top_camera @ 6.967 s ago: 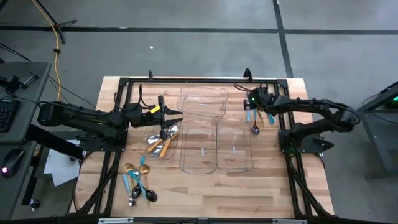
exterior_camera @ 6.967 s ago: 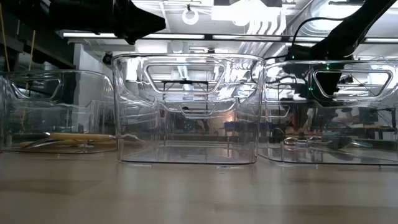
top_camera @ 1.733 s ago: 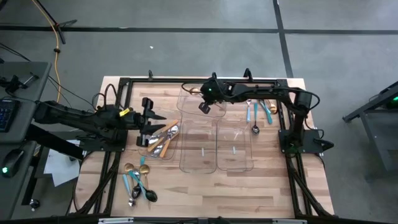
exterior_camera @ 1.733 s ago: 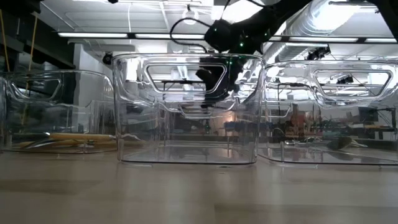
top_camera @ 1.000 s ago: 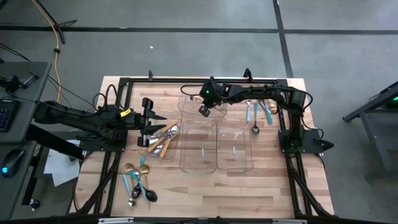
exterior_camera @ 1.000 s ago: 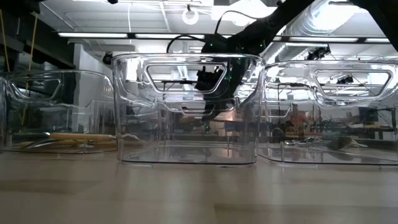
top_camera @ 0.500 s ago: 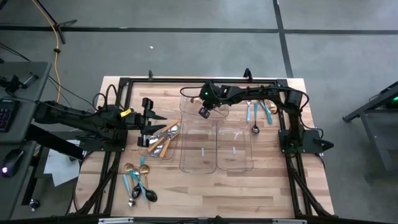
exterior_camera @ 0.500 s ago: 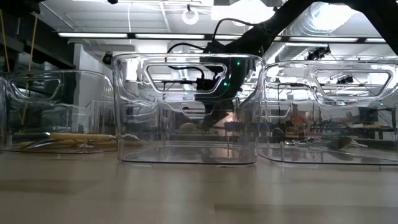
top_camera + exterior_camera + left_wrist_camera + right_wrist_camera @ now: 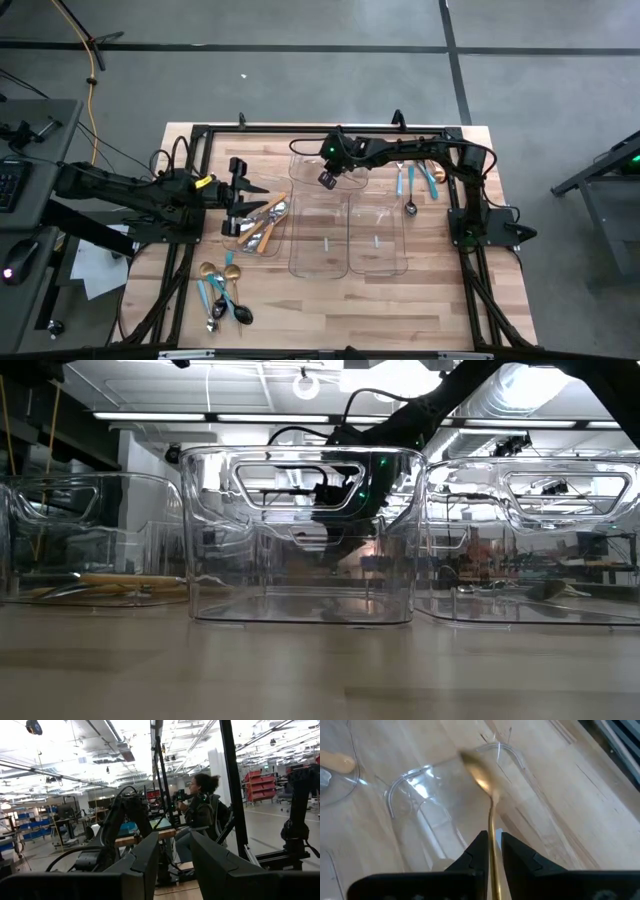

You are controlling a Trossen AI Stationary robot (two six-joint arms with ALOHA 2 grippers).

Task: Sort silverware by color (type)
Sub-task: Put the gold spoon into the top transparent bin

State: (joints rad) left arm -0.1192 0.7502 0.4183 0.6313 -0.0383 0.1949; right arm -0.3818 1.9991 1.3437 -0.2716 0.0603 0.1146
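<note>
Over far centre tray (image 9: 326, 160): right gripper (image 9: 492, 851), fingers clamped on gold spoon (image 9: 482, 779)
Left gripper (image 9: 174, 865): fingers apart, empty, over left tray (image 9: 243, 236)

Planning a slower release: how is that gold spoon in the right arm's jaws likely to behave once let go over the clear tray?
The gold spoon looks thin, stiff and smooth, so it would probably slip straight out of the right gripper. Its bowl end hangs lowest, so it likely lands bowl first in the clear tray, then may skid or clatter.

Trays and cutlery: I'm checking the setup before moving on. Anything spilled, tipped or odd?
Nothing stands out. The clear trays sit upright, loose cutlery lies flat on the table, and the right gripper holds a gold spoon over a tray.
</note>
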